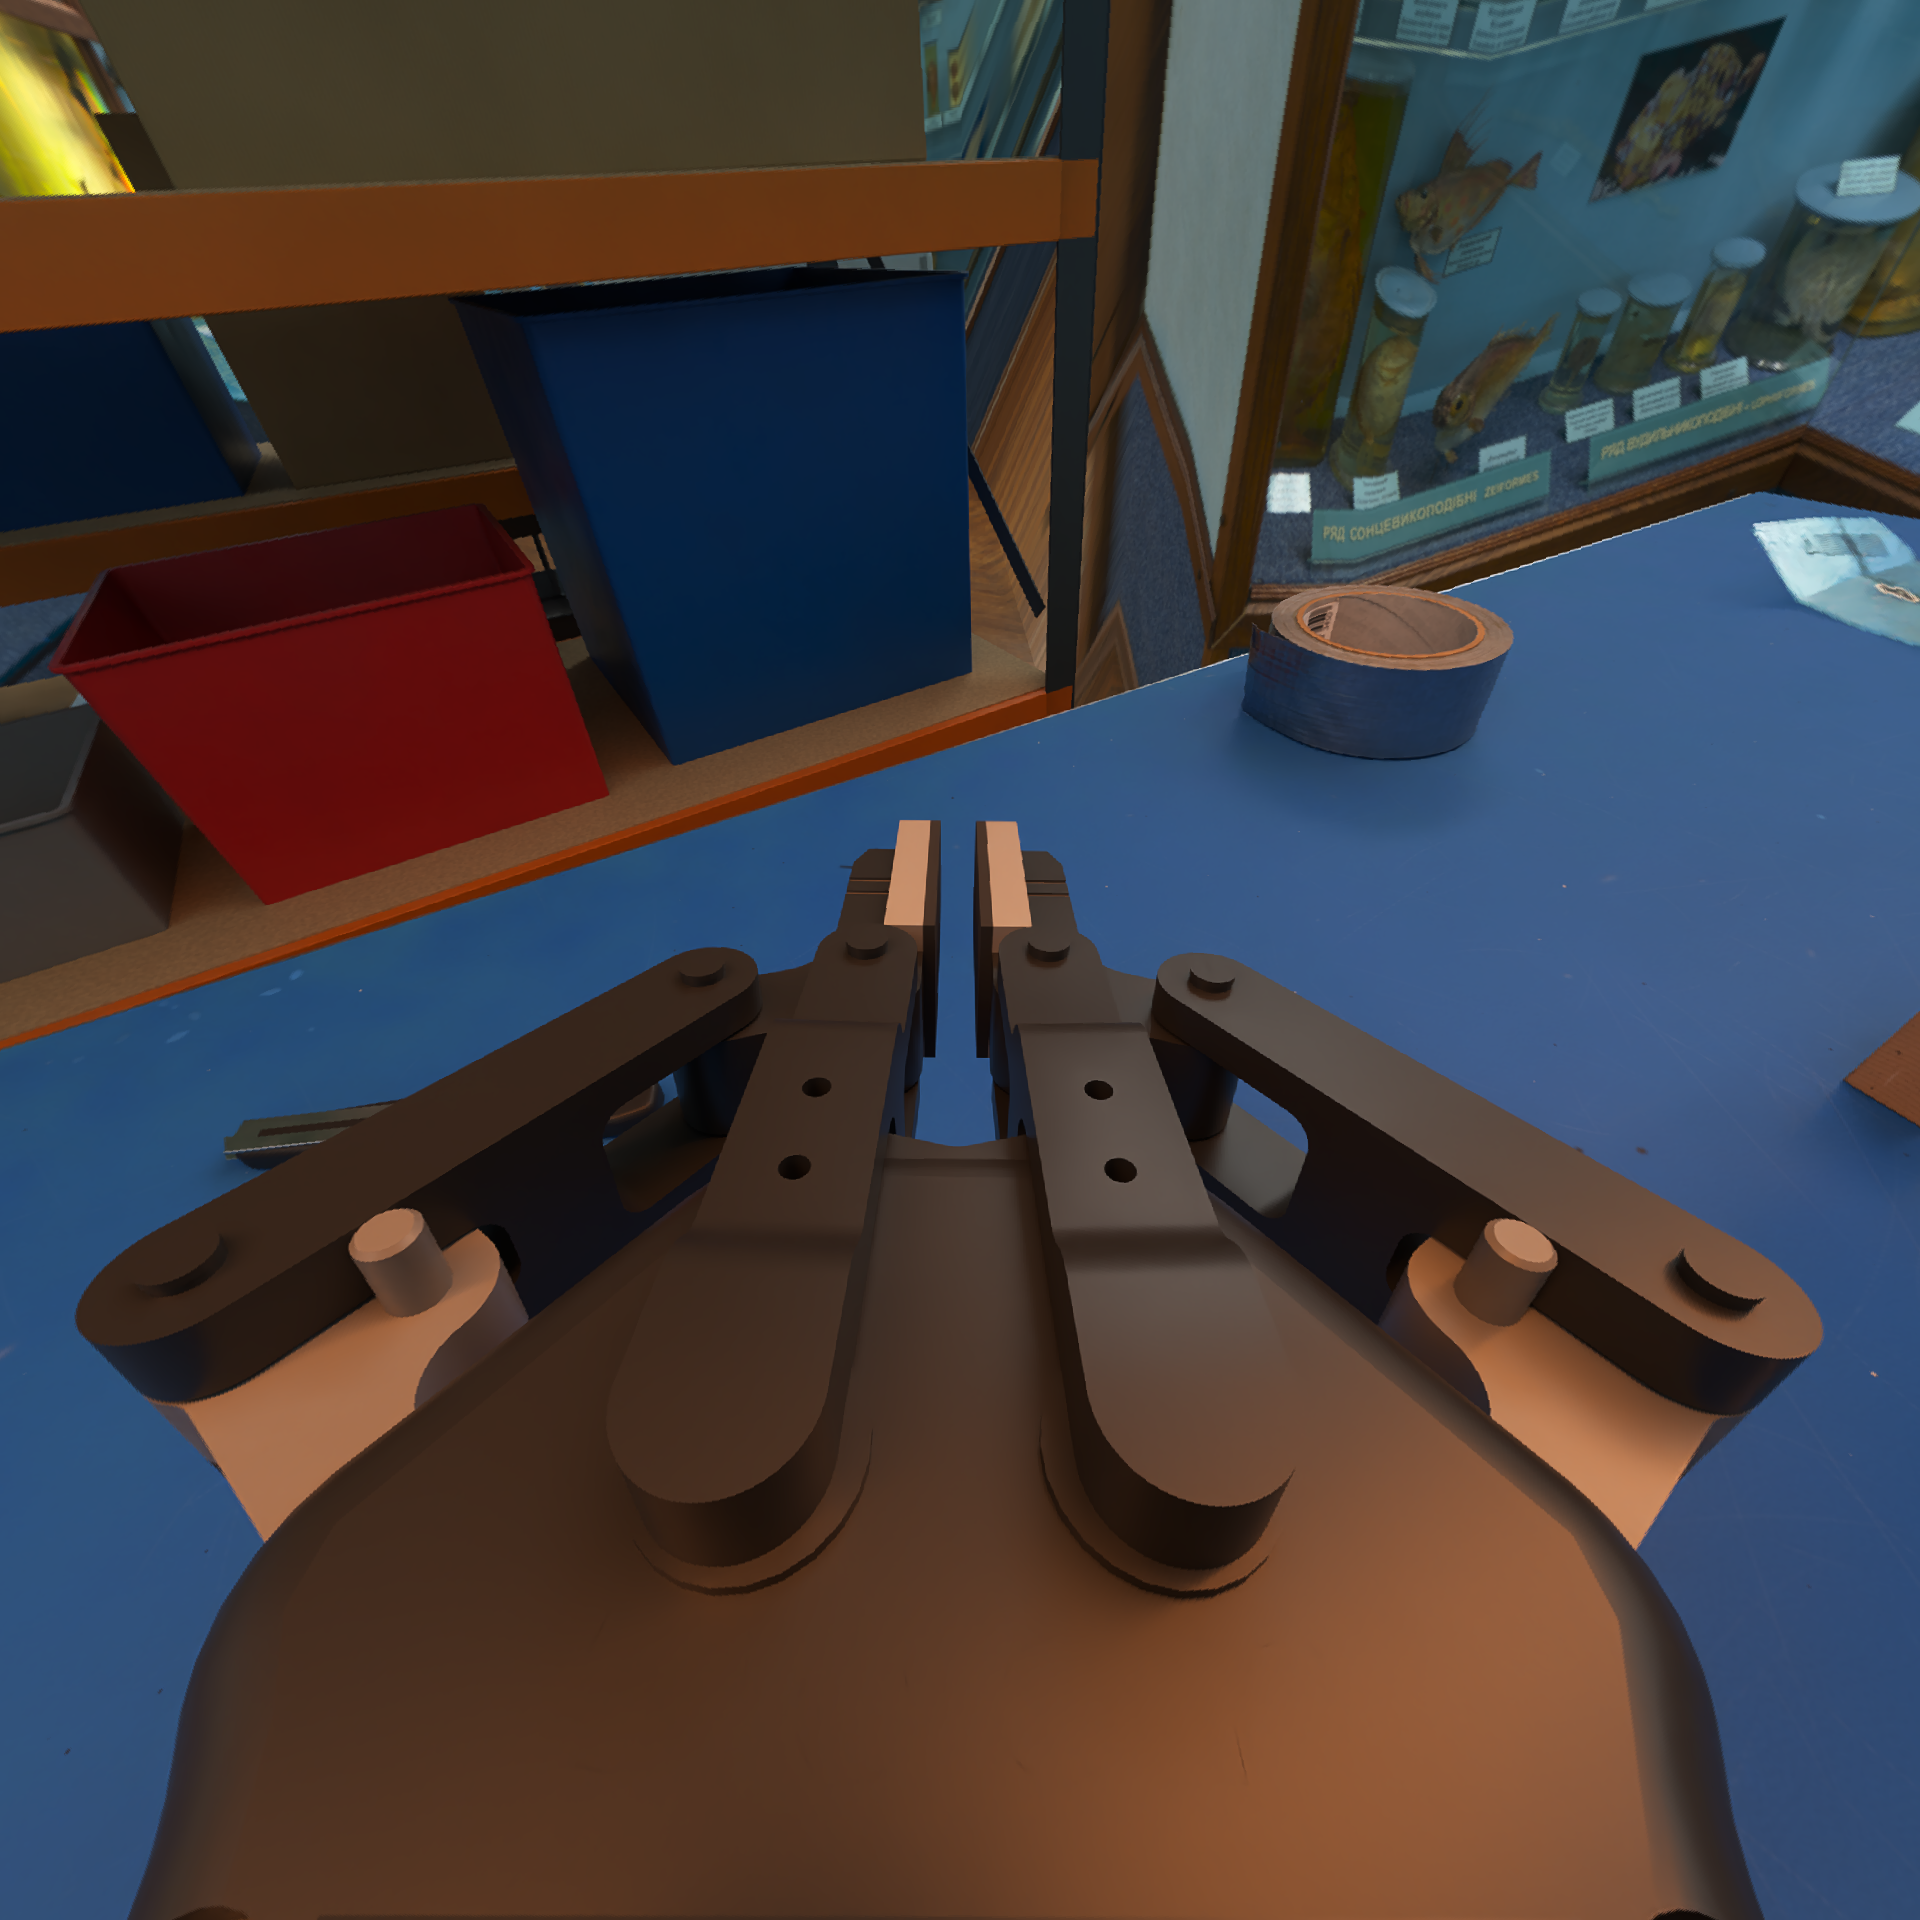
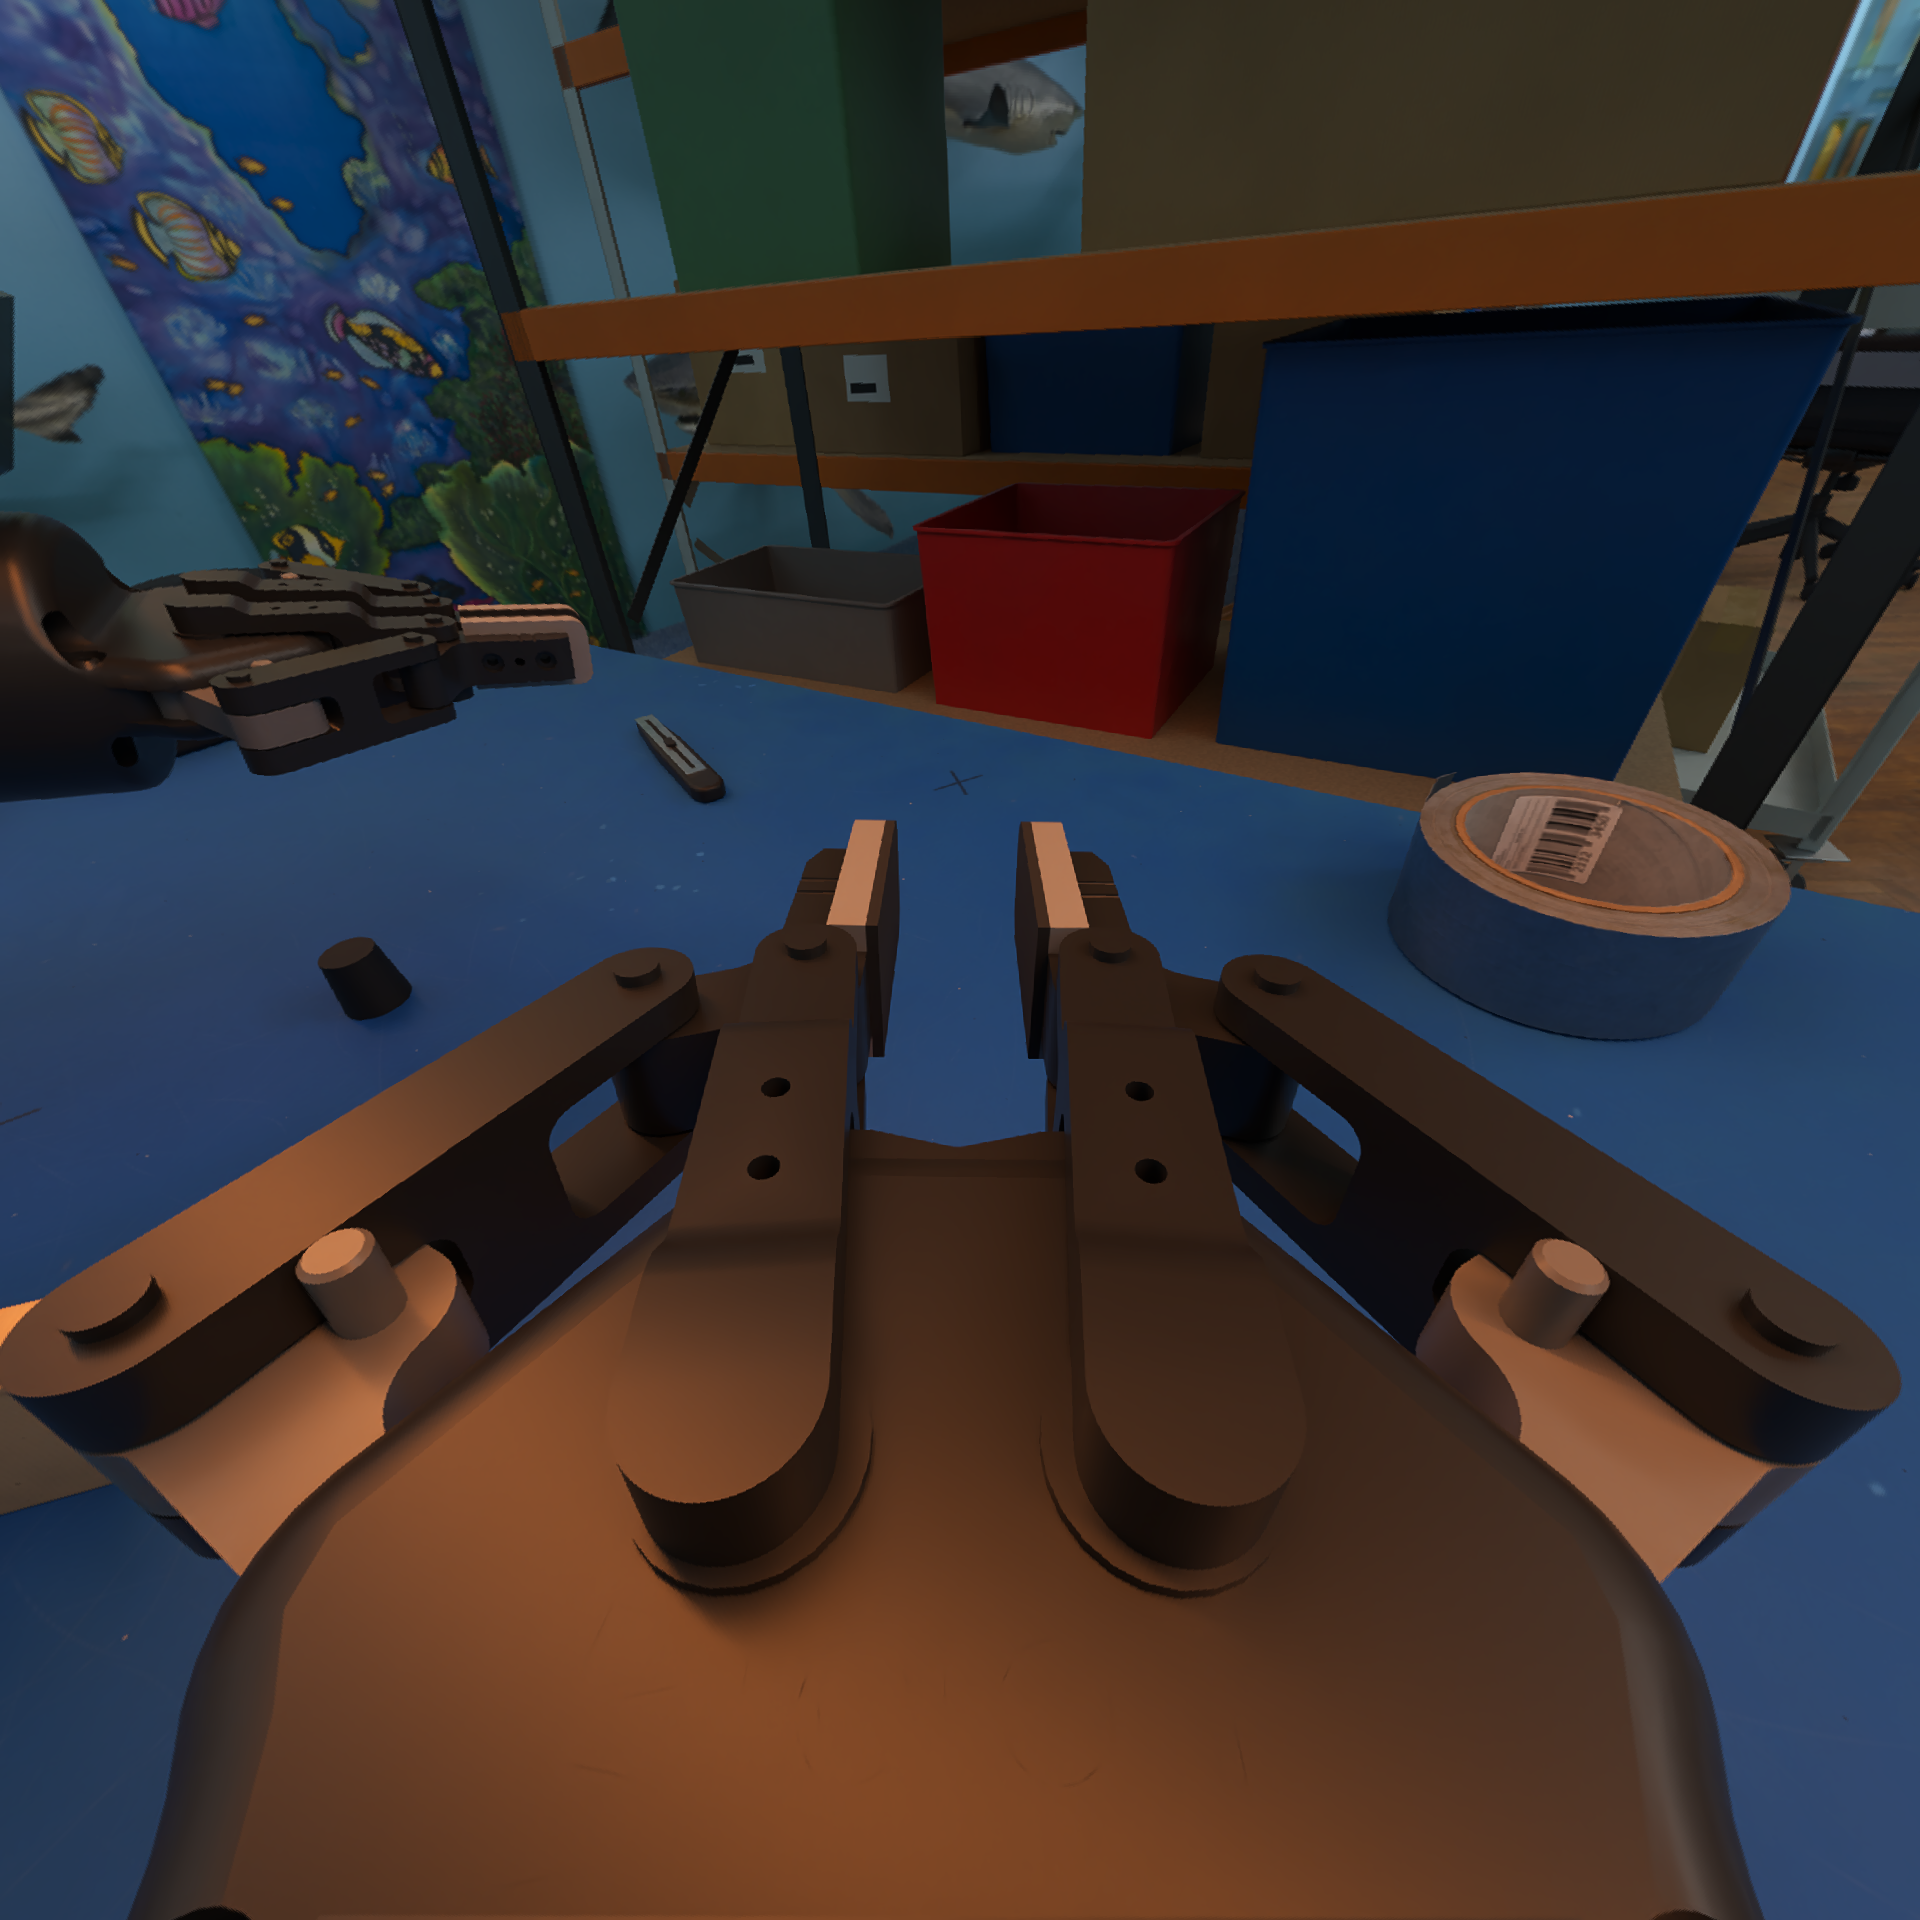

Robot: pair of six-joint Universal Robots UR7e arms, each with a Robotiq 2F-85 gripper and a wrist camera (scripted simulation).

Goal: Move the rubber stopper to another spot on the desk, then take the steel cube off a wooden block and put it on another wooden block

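Note:
The black rubber stopper (image 2: 364, 977) stands on the blue desk (image 2: 520, 883), left of my right gripper (image 2: 957, 842) and apart from it. My right gripper is partly open and empty, low over the desk. My left gripper (image 1: 957, 842) has its pads nearly together with nothing between them; it also shows in the right wrist view (image 2: 520, 639) at the far left, above the desk. A brown flat corner (image 1: 1886, 1081) shows at the right edge of the left wrist view. The steel cube is not in view.
A roll of blue tape (image 2: 1590, 904) lies on the desk to the right, also in the left wrist view (image 1: 1377, 670). A folding knife (image 2: 681, 758) lies ahead on the left. A clear bag (image 1: 1839, 571) lies far right. Beyond the desk edge, a shelf holds red (image 2: 1070, 613), blue (image 2: 1507, 540) and grey (image 2: 800, 613) bins.

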